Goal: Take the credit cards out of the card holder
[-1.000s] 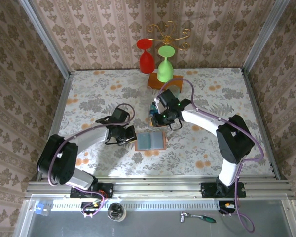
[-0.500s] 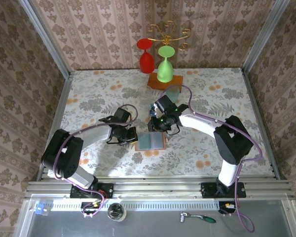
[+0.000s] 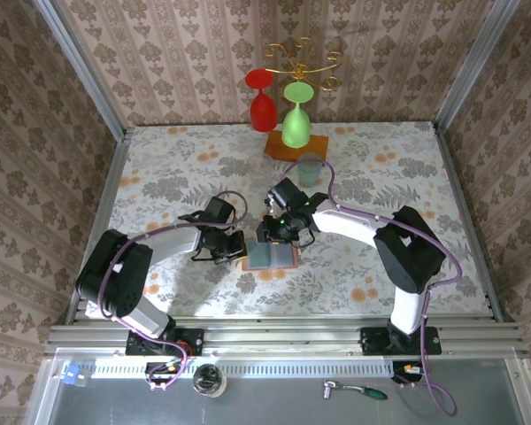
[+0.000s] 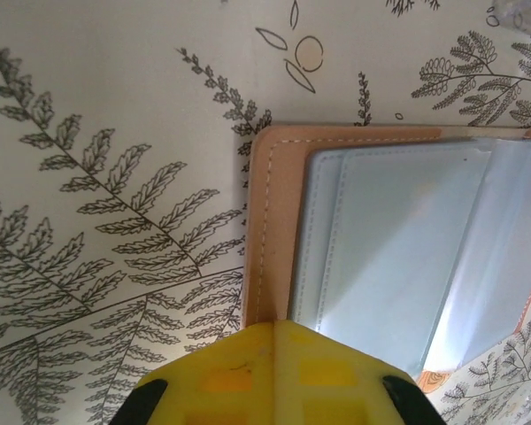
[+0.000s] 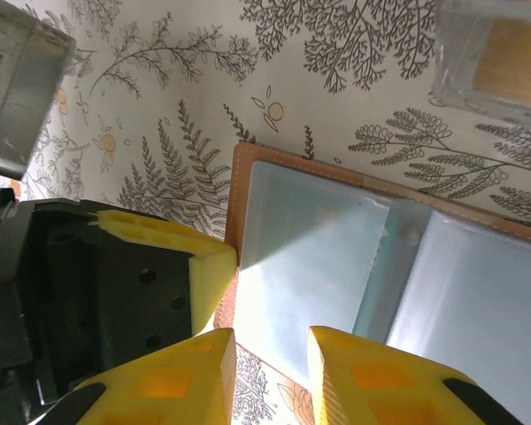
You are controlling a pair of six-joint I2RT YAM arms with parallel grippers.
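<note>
Slippage risk at card holder [image 3: 272,256]

It is laid open at the centre of the table [image 3: 159,177], pinned at its 9 o'clock rim by the closed left jaws. The right jaws are seen slightly parted, empty, at 12 o'clock. It could be dragged loose if a pocket panel is pinched.

Card holder [image 3: 272,256] on table [image 3: 159,168], block [image 3: 286,145] well behind it

No text can be read.
Some tiny dark print stands on a grey part [image 5: 18,84] at the upper left of the right wrist view, too blurred to read.
</note>
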